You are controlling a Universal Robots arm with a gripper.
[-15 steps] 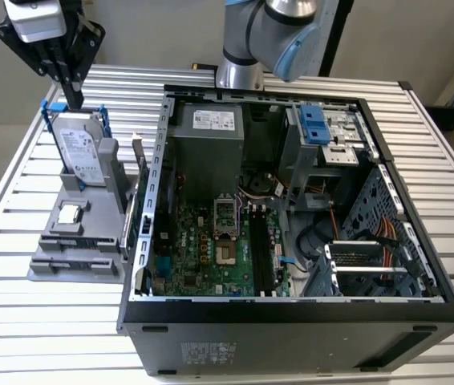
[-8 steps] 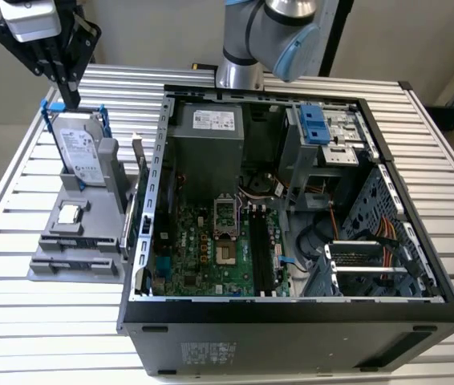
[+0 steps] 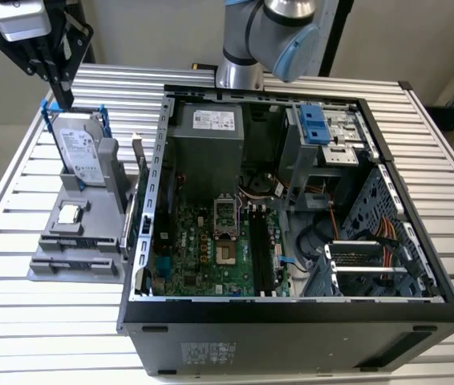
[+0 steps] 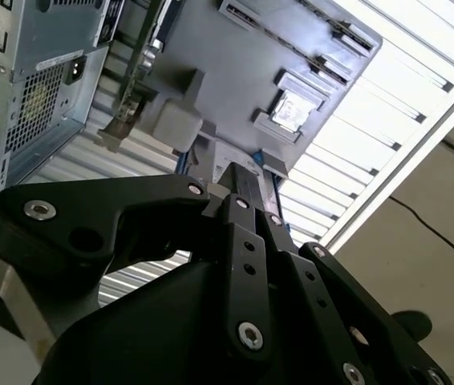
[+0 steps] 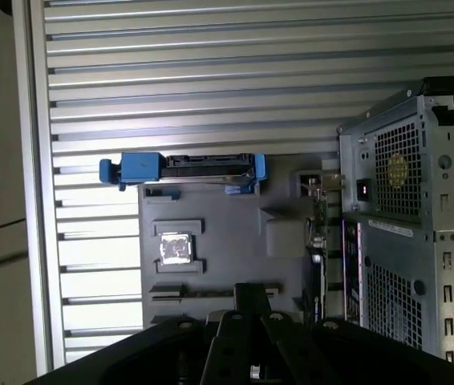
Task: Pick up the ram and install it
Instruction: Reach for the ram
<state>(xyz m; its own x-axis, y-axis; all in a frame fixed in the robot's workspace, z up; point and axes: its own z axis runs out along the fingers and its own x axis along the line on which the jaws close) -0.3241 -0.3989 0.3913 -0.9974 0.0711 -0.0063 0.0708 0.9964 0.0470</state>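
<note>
The ram (image 3: 134, 202) is a thin stick standing on edge in the slotted holders at the near end of the grey fixture (image 3: 74, 261). It appears edge-on in both wrist views (image 5: 321, 234) (image 4: 133, 76). My gripper (image 3: 64, 95) hangs high over the far end of the fixture, above the hard drive, at the exterior view's upper left. Its black fingers (image 4: 241, 186) are shut together with nothing between them and point down at the fixture. The gripper is well clear of the ram.
A silver hard drive in a blue bracket (image 3: 79, 152) and a small square chip (image 3: 68, 214) sit on the fixture. The open computer case (image 3: 291, 309) lies at the exterior view's right, with the green motherboard (image 3: 207, 253) and its black memory slots (image 3: 263, 249) inside.
</note>
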